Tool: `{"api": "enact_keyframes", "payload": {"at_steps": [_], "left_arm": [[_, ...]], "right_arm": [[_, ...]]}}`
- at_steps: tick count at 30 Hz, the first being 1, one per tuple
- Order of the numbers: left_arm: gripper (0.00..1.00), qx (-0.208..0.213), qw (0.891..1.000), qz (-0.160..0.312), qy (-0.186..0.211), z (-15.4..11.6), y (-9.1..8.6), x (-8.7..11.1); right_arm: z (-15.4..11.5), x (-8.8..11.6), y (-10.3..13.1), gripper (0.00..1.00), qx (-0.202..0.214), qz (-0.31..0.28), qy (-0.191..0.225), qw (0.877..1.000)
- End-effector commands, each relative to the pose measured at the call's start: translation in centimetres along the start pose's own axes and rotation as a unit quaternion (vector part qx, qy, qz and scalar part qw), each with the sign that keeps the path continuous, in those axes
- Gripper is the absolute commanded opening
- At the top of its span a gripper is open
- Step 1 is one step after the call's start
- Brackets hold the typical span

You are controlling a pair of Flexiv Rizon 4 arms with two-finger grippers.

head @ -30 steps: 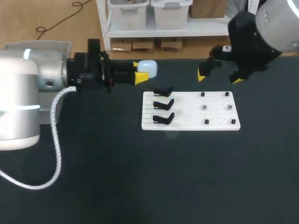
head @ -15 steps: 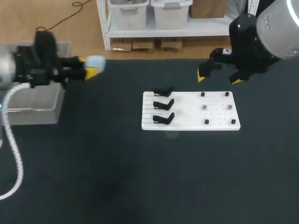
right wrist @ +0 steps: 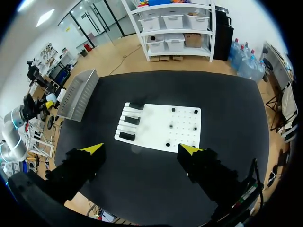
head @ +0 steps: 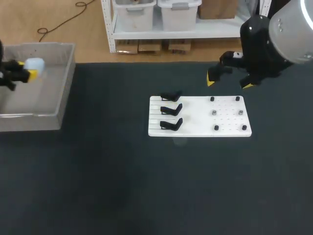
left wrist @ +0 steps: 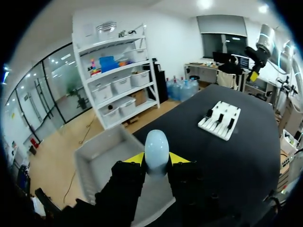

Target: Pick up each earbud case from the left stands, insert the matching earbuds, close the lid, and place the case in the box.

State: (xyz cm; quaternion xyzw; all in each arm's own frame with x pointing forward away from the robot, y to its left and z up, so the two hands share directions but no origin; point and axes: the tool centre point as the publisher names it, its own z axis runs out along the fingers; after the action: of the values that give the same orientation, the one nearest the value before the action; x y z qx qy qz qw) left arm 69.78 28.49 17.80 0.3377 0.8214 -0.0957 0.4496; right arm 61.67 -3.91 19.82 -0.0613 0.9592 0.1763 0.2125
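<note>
The left arm has swung clear away from the board. Its left gripper (left wrist: 156,160) is now out at nine o'clock above the grey box (head: 67,83), yellow tips clamped on the pale blue earbud case (head: 34,64). A broad run of black table (head: 146,186) separates the box from the white board (head: 195,128) and its three black stands (head: 171,110). Beyond, at one o'clock, the right gripper (right wrist: 141,148) hangs unmoved, fingers spread wide.

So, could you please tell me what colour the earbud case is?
The earbud case is pale blue, clearest in the left wrist view.
</note>
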Motion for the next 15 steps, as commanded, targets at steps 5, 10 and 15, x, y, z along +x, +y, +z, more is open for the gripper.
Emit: {"api": "enact_keyframes", "payload": {"at_steps": [5, 10, 15], "left_arm": [[0.00, -0.225, 0.974, -0.009, 0.010, 0.5, 4.1, 2.2], [0.00, -0.229, 0.973, -0.018, 0.018, 0.8, 6.7, 3.7], [0.00, -0.228, 0.973, -0.027, 0.017, 1.3, 8.5, 4.3]], "right_arm": [[-0.1, 0.2, 0.0, 1.00, 0.001, 0.001, -0.004, 1.000], [-0.1, 0.2, 0.0, 1.00, 0.001, 0.001, -0.004, 1.000], [-0.1, 0.2, 0.0, 1.00, 0.001, 0.001, -0.004, 1.000]]}}
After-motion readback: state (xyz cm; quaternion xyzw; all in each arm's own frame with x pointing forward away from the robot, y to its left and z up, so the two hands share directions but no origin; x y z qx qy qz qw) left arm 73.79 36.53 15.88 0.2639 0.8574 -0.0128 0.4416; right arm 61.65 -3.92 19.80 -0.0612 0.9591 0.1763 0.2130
